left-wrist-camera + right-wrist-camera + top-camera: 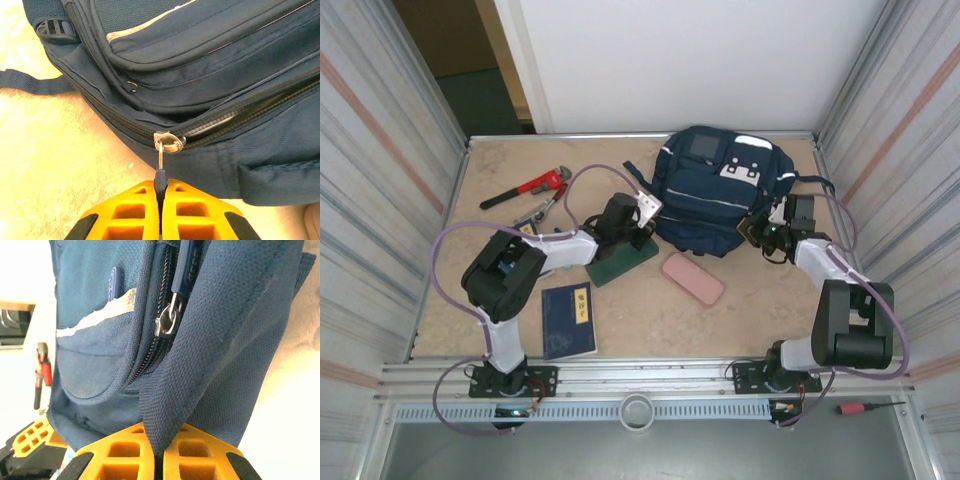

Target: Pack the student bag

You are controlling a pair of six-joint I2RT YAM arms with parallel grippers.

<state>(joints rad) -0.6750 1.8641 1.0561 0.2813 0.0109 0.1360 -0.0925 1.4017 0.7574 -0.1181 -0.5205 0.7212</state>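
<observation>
The student bag (715,185), navy blue with white patches, lies at the back middle of the table. My left gripper (642,212) is at the bag's left side. In the left wrist view the left gripper (160,186) is shut on the dark pull tab of a zipper. The metal slider (169,142) sits just above it, on a partly open zip. My right gripper (762,232) is at the bag's lower right corner. The right wrist view has the right gripper (165,447) shut on a fold of the bag's navy fabric, below another zipper slider (166,322).
A red pipe wrench (530,187) and pliers (546,207) lie at the back left. A green notebook (623,260), a blue booklet (568,320) and a pink case (692,278) lie in front of the bag. Metal walls close both sides.
</observation>
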